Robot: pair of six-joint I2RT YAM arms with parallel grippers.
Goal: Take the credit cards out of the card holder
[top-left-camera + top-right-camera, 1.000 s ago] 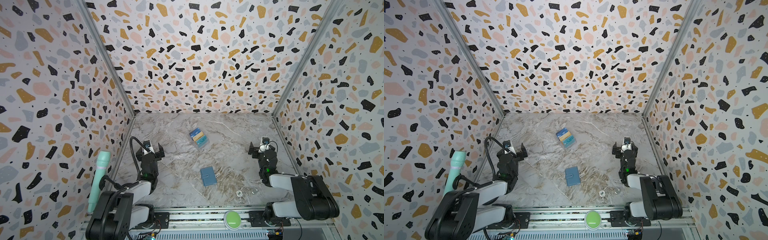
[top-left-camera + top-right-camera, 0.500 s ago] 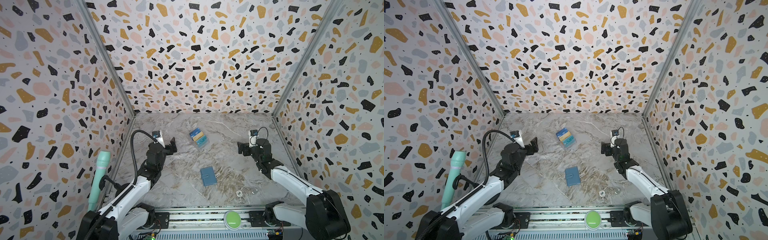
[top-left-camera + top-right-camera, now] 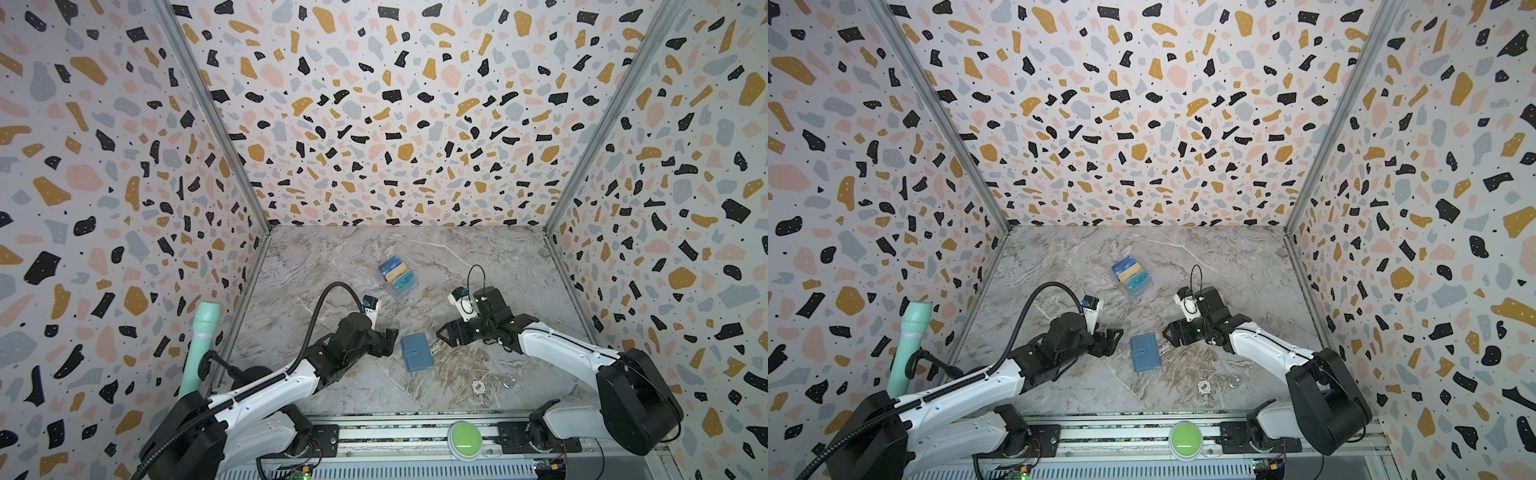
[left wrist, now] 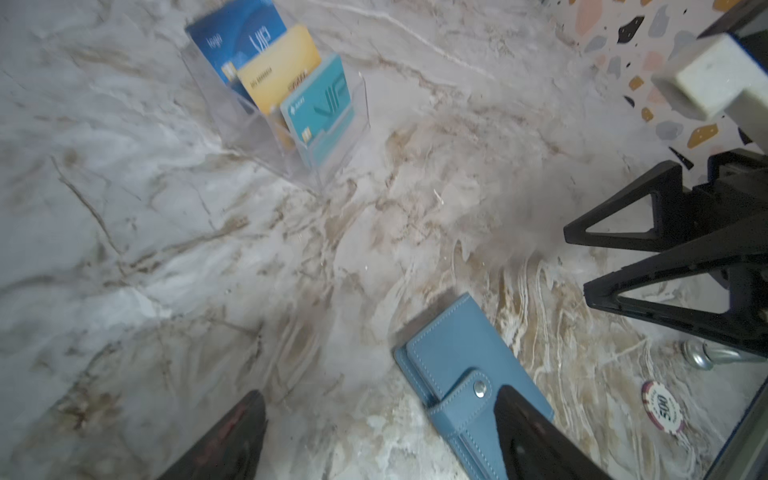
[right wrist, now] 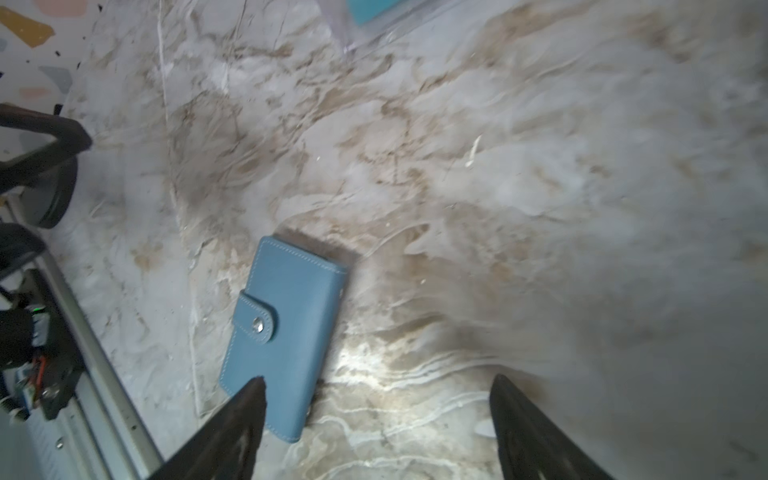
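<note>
Marble-look table [image 3: 332,257] boxed in by terrazzo-print walls [image 3: 374,124], and near its front middle the wallet [image 3: 417,353] lies flat and shut, its strap [image 5: 254,320] snapped down over the edge that faces the left arm, so whatever is inside is hidden. Just beside that strap edge the left gripper [image 3: 390,341] hovers above the table, jaws wide and empty; in its wrist view one finger [image 4: 528,432] overlaps the wallet's corner, though it does not touch. On the opposite, spine side, by the far corner, the right gripper [image 3: 441,333] is just off the wallet, also spread wide with nothing between its fingers. Well behind the wallet three cards [image 4: 274,70], dark blue, yellow and teal, stand in the tiers of a clear stand [image 4: 332,164], apart from both arms. Nearer the front, on the right arm's side, lie a chip [image 3: 478,387] and a small metal piece [image 3: 509,380]. The step in hand looks like closing in to unsnap the wallet. To do it well, I would pin the cover flat with the left fingers near the strap edge, since a light wallet may slide on this smooth top, then slip a right fingertip under the strap's rounded end, which points toward the spine, and peel it upward, not sideways. Lift slowly, because a snap that lets go at once could flip the wallet
</note>
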